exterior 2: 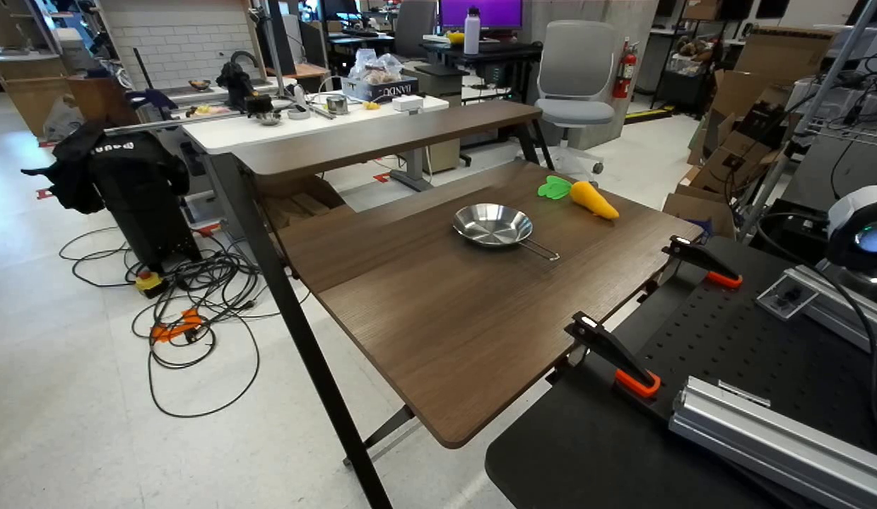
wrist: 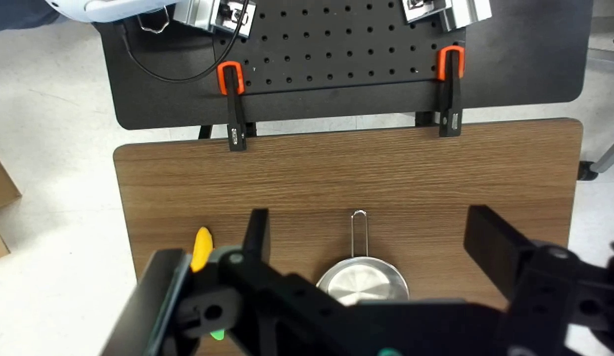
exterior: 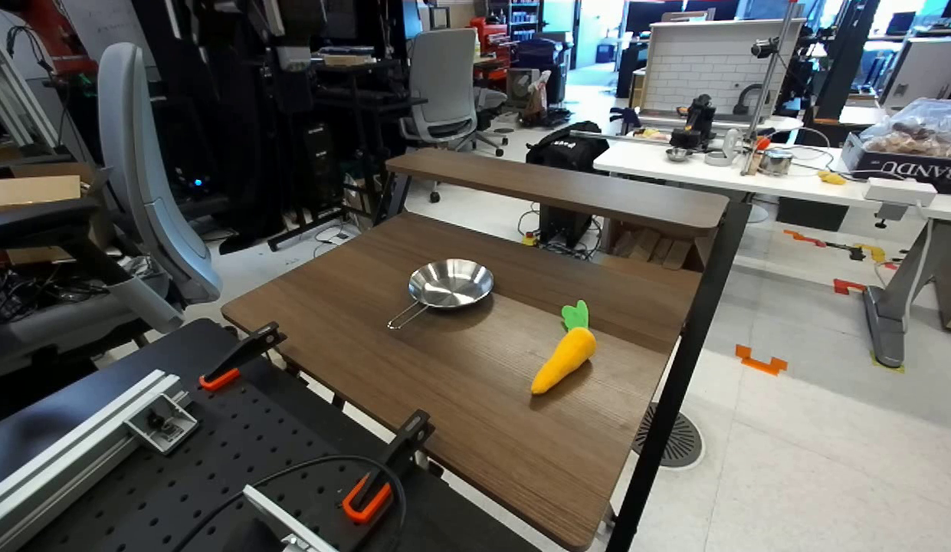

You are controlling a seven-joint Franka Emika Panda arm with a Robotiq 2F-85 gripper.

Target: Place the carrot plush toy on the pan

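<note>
We see a carrot plush toy [exterior: 565, 362] near a silver frying pan [exterior: 450, 285] on the worktop [exterior: 444, 383]. The claw [wrist: 370, 228] spreads wide, empty.

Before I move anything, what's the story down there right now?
Nothing is being handled: the end effector stands open over the brown table, with nothing between its fingers. In both exterior views, the carrot plush toy lies on the tabletop, apart from the pan. The pan sits upright with nothing in it, so the placing is not yet done.
</note>
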